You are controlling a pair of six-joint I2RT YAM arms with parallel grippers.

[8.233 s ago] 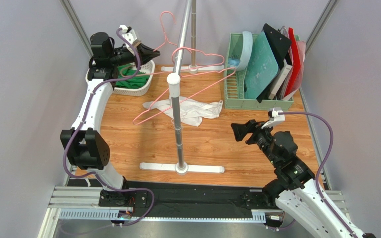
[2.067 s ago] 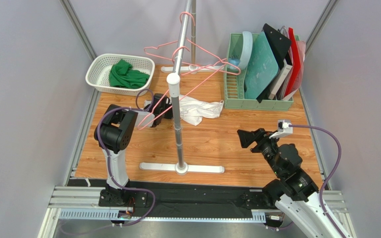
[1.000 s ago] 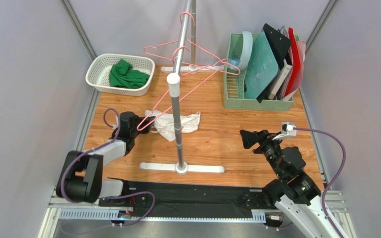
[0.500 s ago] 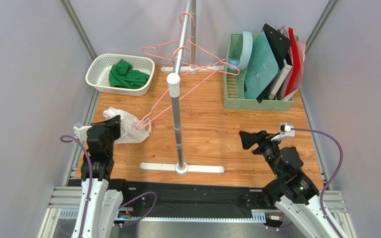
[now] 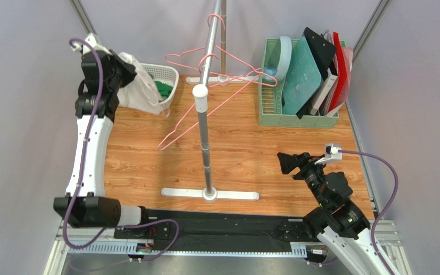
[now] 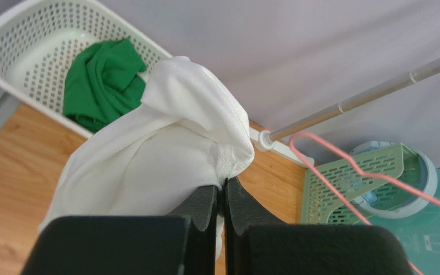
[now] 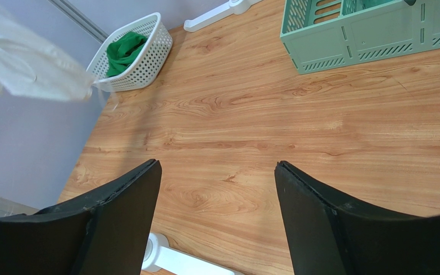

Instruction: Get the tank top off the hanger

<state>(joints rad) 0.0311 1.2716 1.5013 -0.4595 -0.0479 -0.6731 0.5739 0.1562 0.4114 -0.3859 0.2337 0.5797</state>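
Tank top (image 5: 139, 86) (image 6: 165, 143): white, bunched, dangling pinched in the left gripper (image 5: 122, 71) (image 6: 223, 186) above the table's far left corner.
Hanger (image 5: 162, 146): pink wire, bare, hanging tilted.

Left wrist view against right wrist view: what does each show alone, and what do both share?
Only left wrist: the left tool shut on the white tank top, and a pink hanger. Only right wrist: the right tool, open and empty, and the rack's near foot. Both: the tank top, the white basket and the green garment in it.

Green cloth (image 6: 99, 80) in basket (image 6: 27, 40); rack (image 5: 297, 120) w/ folders (image 5: 301, 71)
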